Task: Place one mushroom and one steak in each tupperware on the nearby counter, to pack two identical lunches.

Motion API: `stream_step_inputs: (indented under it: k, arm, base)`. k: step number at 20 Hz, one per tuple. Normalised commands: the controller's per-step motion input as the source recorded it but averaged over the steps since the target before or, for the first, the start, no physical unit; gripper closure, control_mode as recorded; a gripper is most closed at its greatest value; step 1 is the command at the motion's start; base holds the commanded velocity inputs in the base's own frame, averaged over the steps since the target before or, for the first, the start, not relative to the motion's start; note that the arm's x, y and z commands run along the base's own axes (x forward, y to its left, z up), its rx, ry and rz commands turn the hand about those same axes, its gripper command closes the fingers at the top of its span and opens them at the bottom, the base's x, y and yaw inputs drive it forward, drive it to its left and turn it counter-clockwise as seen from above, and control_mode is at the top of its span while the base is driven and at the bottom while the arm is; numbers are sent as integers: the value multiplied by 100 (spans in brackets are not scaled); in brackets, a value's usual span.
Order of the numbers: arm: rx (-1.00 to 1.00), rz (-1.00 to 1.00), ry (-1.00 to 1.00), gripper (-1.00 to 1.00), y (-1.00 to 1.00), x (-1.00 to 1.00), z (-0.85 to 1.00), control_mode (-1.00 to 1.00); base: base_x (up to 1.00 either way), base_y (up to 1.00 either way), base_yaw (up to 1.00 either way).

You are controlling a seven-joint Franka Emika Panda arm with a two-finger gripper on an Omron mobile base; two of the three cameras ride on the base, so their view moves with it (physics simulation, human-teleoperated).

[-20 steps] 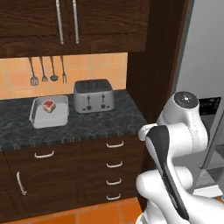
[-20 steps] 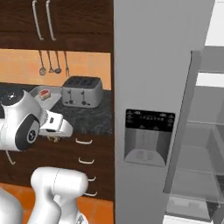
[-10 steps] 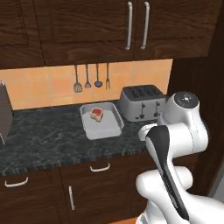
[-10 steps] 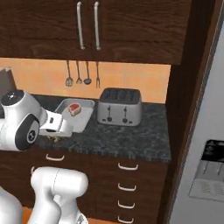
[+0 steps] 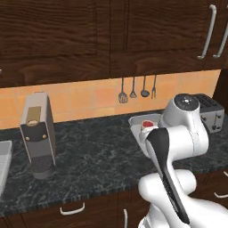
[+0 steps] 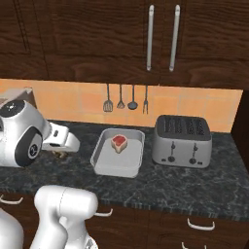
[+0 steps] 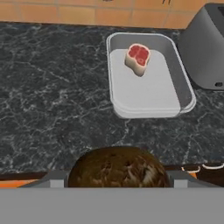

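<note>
Claw (image 7: 118, 181) clamps round brown mushroom (image 7: 118, 168) (ridged cap); marbled steak (image 7: 138, 57) in smooth grey tupperware (image 7: 183, 85).

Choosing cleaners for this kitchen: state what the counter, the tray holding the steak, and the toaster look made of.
Counter: polished dark stone, likely granite, judging by the pale speckled veining.
Tray: matte pale grey, plastic or metal; the look leaves it open.
Toaster: brushed metal, silvery grey with a soft sheen.
Steak: raw red meat with a pale rim.

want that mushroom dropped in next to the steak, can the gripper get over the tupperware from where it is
Probably yes. The tupperware lies open on the counter just ahead of the gripper, holding only the steak, and the toaster stands off to one side.
</note>
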Motion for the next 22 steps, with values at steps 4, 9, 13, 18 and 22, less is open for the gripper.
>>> stream_step_inputs:
  k: [4, 9, 13, 18, 22]
  arm:
    - [0, 0, -4, 100, 0, 12, -1, -100]
    - [0, 0, -9, 100, -8, 48, -18, -100]
    - [8, 0, -1, 100, -30, 82, -42, -100]
    - [11, 0, 7, 100, -50, 94, -56, -100]
    - [0, -1, 2, 100, -29, 68, -32, -100]
  base:
    - [41, 8, -2]
    - [0, 0, 0]
    - [0, 0, 0]
    - [0, 0, 0]
    - [0, 0, 0]
